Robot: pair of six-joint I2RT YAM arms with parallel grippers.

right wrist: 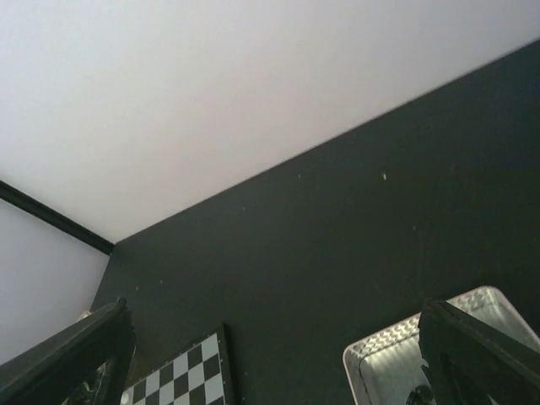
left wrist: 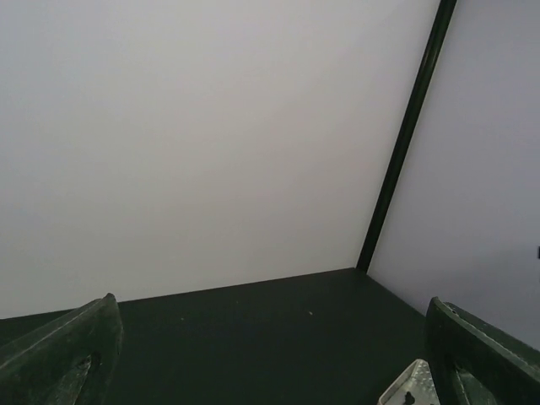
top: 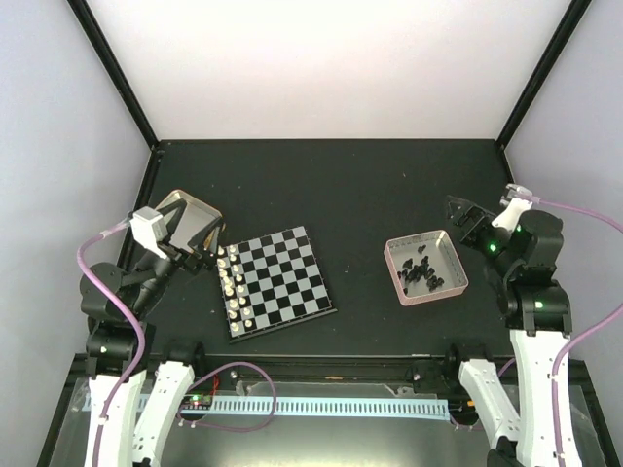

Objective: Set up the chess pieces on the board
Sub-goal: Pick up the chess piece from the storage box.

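The board point(top: 292, 274) lies left of centre on the dark table, and its corner point(right wrist: 187, 377) shows in the right wrist view. Cream-white chess pieces point(top: 232, 283) stand in two rows along its left edge. Black chess pieces point(top: 421, 274) lie loose in a pink-rimmed tin point(top: 416, 237), whose corner point(right wrist: 390, 354) also shows in the right wrist view. My left gripper point(top: 206, 257) point(left wrist: 270, 371) hangs open and empty just left of the white rows. My right gripper point(top: 463, 222) point(right wrist: 274, 363) hangs open and empty above the tin's far right corner.
A gold square tin point(top: 195, 206) sits behind the left gripper, partly hidden by it. A black-framed white enclosure walls the table at the back and both sides. A corner of the pink-rimmed tin point(left wrist: 409, 390) shows beside the left gripper's right finger point(left wrist: 481, 359).
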